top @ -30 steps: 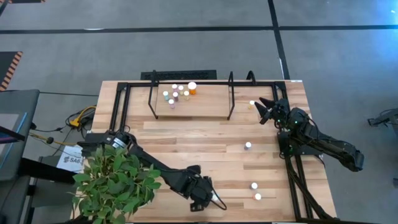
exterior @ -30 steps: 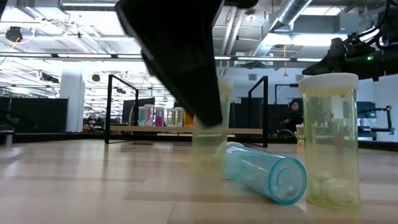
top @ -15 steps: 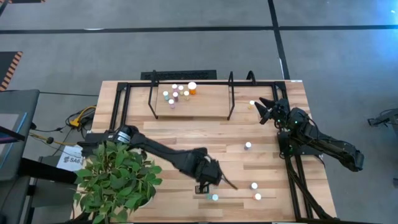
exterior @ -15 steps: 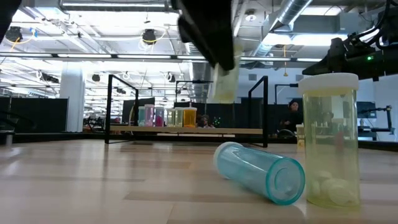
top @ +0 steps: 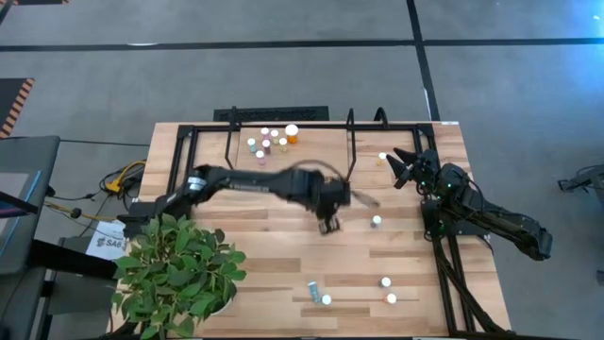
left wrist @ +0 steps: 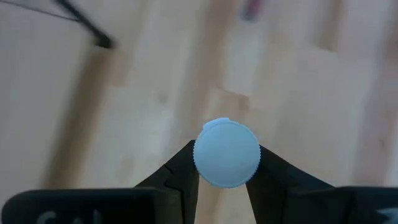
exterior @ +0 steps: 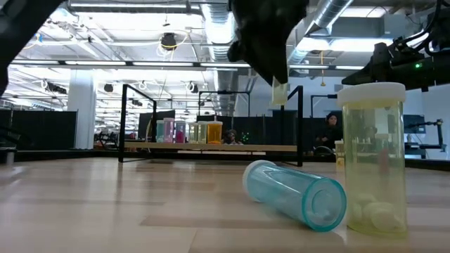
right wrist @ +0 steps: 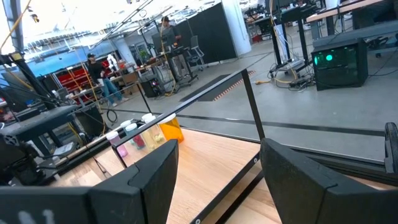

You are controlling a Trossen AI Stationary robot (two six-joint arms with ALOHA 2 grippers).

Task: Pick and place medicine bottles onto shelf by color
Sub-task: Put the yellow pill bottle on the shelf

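My left gripper (top: 329, 219) is shut on a yellowish medicine bottle (exterior: 280, 92) and holds it in the air over the middle of the table, in front of the shelf's near edge, toward its right end. The shelf (top: 311, 162) stands at the far side with several bottles (top: 269, 142) on its board. A teal bottle (exterior: 296, 194) lies on its side near the front edge. A yellowish bottle (exterior: 373, 165) stands upright beside it. My right gripper (top: 400, 166) is open and empty at the shelf's right end. My left gripper pinches the yellowish bottle between its two fingers, one on each side, right at the pale cap (left wrist: 202, 163). The fingers come from above, pointing down. The bottle hangs below them, lifted clear of the table, its lower end (exterior: 280, 97) showing under the fingers.
Loose capped bottles stand on the right part of the table (top: 376, 221), (top: 385, 281), (top: 390, 298), and one (top: 382, 158) is near my right gripper. A green plant (top: 175, 274) covers the near left corner. Black frame bars (top: 444, 274) run along the right edge.
My left gripper has risen from near the table's front edge with the yellowish bottle, lifting it clear, and swung quickly toward the far edge and the shelf, a little to the right. The teal bottle has stayed lying where it was.
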